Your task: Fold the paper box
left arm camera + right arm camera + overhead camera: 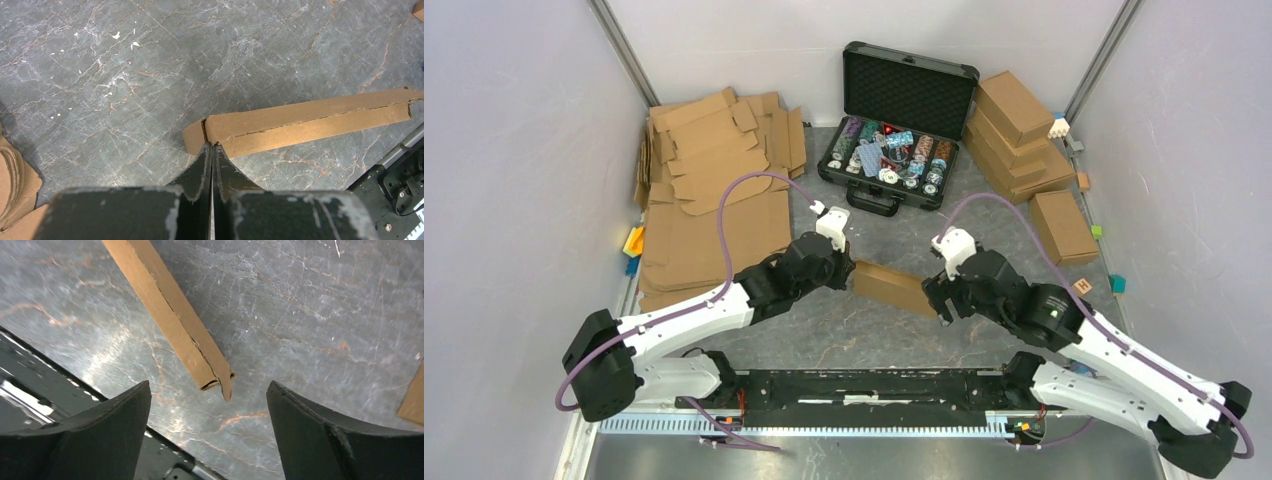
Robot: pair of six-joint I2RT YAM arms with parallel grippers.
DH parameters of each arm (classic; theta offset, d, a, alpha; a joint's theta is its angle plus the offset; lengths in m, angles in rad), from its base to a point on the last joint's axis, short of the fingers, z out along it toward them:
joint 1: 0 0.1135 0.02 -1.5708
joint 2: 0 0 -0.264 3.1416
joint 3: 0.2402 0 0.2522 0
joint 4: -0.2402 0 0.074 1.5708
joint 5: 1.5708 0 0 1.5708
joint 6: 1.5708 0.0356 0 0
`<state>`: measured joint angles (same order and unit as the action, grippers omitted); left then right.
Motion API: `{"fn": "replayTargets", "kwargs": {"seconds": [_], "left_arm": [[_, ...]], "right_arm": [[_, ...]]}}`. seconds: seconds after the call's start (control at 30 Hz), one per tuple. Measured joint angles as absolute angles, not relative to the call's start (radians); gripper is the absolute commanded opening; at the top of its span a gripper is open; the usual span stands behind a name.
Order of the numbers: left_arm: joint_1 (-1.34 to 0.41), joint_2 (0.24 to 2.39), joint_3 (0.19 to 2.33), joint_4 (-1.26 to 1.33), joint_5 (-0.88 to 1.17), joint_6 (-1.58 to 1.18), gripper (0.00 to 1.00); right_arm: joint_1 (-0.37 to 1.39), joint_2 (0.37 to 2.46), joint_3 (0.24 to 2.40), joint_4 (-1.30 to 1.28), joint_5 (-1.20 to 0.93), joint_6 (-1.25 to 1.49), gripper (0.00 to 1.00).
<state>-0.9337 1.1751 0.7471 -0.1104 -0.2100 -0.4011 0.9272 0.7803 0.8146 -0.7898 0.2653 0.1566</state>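
partly hidden paper box, left jaws shut at its end, grip unclear, right jaws wide apart, empty

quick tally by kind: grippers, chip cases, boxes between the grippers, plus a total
grippers: 2 (left gripper, right gripper)
chip case: 1
box between them: 1
total: 4

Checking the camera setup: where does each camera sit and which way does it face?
Top: above and behind the arms, looking down on the table; left arm and right arm show.
Left wrist: mounted there, faces along the shut left hand to one end of the box.
Right wrist: mounted there, faces down through the open right hand at the other end.
Both wrist views share the box and table.
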Motion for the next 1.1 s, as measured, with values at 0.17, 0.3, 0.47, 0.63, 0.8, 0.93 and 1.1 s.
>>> {"fn": "replayTargets", "kwargs": {"seconds": [0.17,0.3,0.47,0.63,0.8,0.93,1.1], "left_arm": [[-0.936,1.175,0.747,-0.111,-0.215,-0.406,0.02],[-0.940,1.175,0.747,-0.111,-0.220,-0.408,0.02],[-0.940,1.175,0.747,-0.112,-0.226,-0.408,0.02],[-0.940,1.175,0.747,-0.112,-0.226,-0.408,0.02],[-0.940,1.175,0.747,-0.112,-0.226,-0.408,0.02],[-0.940,1.175,0.747,-0.112,-0.226,-0.408,0.02],[-0.940,1.175,0.747,-0.112,-0.226,-0.408,0.02]], "right_arm": [[0.927,0.679,0.814,-0.797,0.307,0.328,0.70],[0.927,0.636,0.814,-0.791,0.321,0.429,0.63],[0.927,0.670,0.814,-0.794,0.339,0.489,0.55],[0.927,0.686,0.799,-0.796,0.342,0.512,0.46],[0.927,0.688,0.774,-0.798,0.343,0.521,0.41],[0.927,0.688,0.766,-0.802,0.351,0.524,0.37],[0.927,0.692,0.743,-0.803,0.377,0.531,0.28]]}}
